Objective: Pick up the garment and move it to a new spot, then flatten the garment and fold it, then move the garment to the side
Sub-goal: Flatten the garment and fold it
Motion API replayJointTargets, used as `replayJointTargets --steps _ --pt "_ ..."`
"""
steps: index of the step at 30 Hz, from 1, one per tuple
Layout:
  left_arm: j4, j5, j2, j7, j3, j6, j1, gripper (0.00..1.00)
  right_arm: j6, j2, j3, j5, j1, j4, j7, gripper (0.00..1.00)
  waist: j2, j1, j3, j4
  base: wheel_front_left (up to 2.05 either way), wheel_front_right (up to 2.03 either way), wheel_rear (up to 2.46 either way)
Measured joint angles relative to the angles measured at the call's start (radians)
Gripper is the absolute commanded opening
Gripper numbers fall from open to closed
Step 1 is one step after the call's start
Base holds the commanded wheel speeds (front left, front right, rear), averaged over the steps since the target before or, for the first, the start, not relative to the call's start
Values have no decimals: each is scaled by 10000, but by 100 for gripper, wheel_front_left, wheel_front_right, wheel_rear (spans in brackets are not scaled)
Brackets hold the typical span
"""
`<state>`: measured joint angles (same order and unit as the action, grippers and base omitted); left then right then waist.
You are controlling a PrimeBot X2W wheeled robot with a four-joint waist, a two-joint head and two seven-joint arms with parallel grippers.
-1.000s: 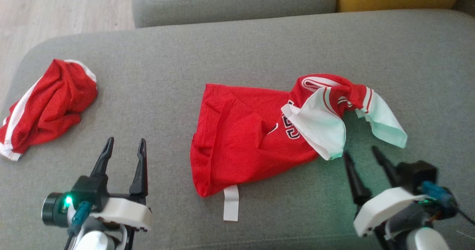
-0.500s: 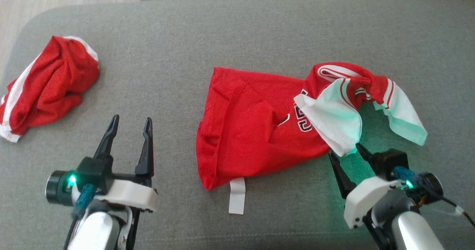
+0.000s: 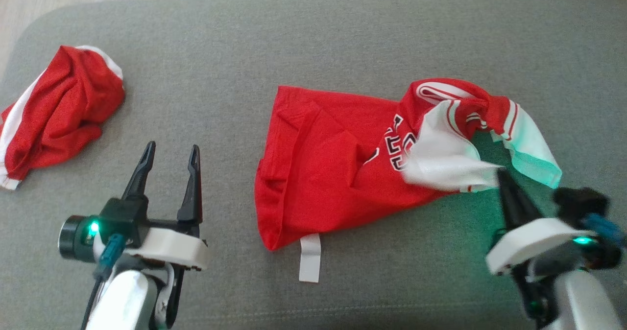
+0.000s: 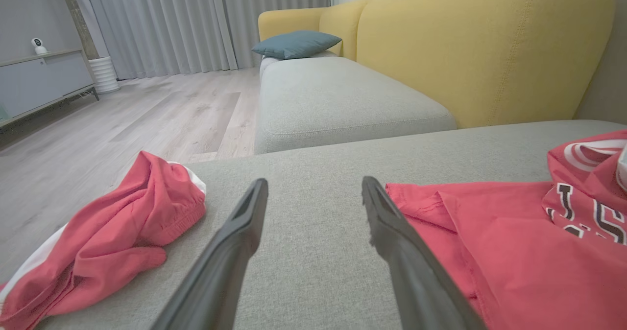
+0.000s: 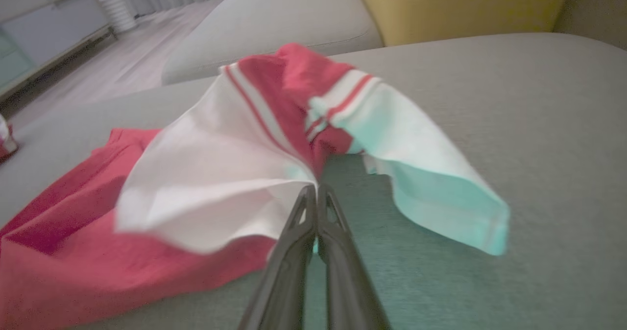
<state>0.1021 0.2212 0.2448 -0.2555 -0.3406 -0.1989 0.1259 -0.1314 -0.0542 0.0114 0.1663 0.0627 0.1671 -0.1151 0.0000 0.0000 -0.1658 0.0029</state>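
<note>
Right hand has closed on white sleeve | garment red, rumpled | left hand wide

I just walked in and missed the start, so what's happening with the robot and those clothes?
The robot is working on the red jersey crumpled on the grey sofa cushion. Its right gripper is shut on the edge of the jersey's white sleeve. The left gripper hangs open over bare cushion, between the jersey and a bunched red garment lying apart, untouched.
</note>
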Motion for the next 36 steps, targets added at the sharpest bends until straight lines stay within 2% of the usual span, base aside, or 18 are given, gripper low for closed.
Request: replayJointTargets --steps 2,8,13,14,15,18,21,24,28,33,36 --pt "15 0 -2 0 6 0 0 100 0 90 612 349 -4 19 121 0 0 0 56 -59 0 0 0" --pt "31 0 -2 0 23 4 -4 100 0 96 1985 3432 -3 976 757 0 0 0 196 -276 0 0 0" --pt "31 0 2 0 27 8 -6 100 0 105 2240 4140 15 1952 888 0 0 0 193 -388 0 0 0" --pt "31 0 2 0 27 10 -6 100 0 107 2282 4203 41 2201 888 40 0 0 177 -407 0 0 0" --pt "31 0 2 0 27 10 -5 100 0 109 2299 4403 101 2429 888 100 0 0 163 -425 0 0 0" --pt "33 0 -2 0 25 10 -5 100 0 113 2286 4184 231 2665 1089 100 0 0 112 -474 0 0 0" --pt "33 0 -6 0 25 8 -5 100 0 115 2228 3448 247 2240 1267 100 0 0 103 -476 0 0 0" --pt "33 0 -15 0 25 6 -5 100 0 92 2173 1994 48 1283 1331 100 0 0 115 -464 0 0 0" --pt "33 0 -15 0 52 -13 -14 100 0 54 1969 652 -765 -228 1342 100 0 0 184 -467 0 0 0" --pt "-44 -35 -17 -2 105 -171 -104 100 0 -102 1118 -119 -1108 -1841 1509 100 0 0 349 -491 0 0 0" --pt "-63 -88 -13 -2 125 -238 -374 100 0 -136 504 -326 -1132 -2366 1507 100 0 0 498 -490 0 0 0"
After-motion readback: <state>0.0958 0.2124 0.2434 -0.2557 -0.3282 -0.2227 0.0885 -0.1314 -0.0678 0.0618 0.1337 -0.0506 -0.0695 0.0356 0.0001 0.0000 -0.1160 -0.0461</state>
